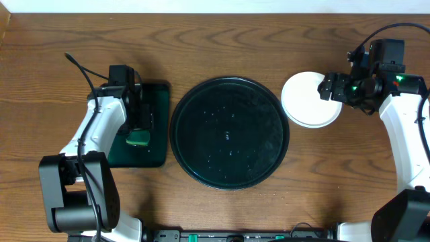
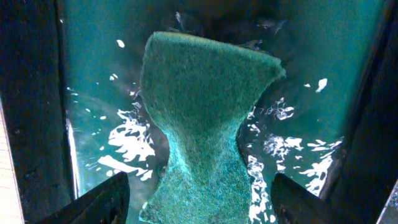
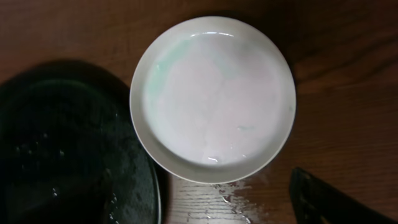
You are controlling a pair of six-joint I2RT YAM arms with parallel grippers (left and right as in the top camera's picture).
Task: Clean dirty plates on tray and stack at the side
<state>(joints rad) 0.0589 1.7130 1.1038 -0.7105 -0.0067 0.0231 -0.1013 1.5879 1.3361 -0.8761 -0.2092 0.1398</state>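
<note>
Left gripper (image 1: 139, 129) is low over the rectangular tray (image 1: 156, 156). Its fingers (image 2: 99, 200) are spread, and the green scouring sponge (image 2: 205, 112) lies between them. The sponge is pinched to a waist, yet the fingers touch it nowhere in the wrist view, so I read the claw as open. Risk: the sponge is soaked and the tray floor is wet, so if it is lifted again it may drip across the table (image 1: 222, 40) on the way over. The round black tray (image 1: 201, 161) sits at centre and holds only water droplets, no plate. The plates (image 1: 306, 104) are off it, on the table just beside its right rim. Only the top one shows, so the count below cannot be told. The top plate (image 3: 211, 93) is wet and has a faint mint tinge at its upper left, so the wipe may be incomplete. Water also lies on the wood at its lower edge (image 3: 231, 194). Right gripper (image 1: 334, 87) hangs at the plates' right edge. Only one finger (image 3: 326, 200) shows, but the gripper is open. Risk: a sideways pull-away could nudge the stack, which would slide easily on the wet wood. It could then ride up on the tray rim and tilt.
</note>
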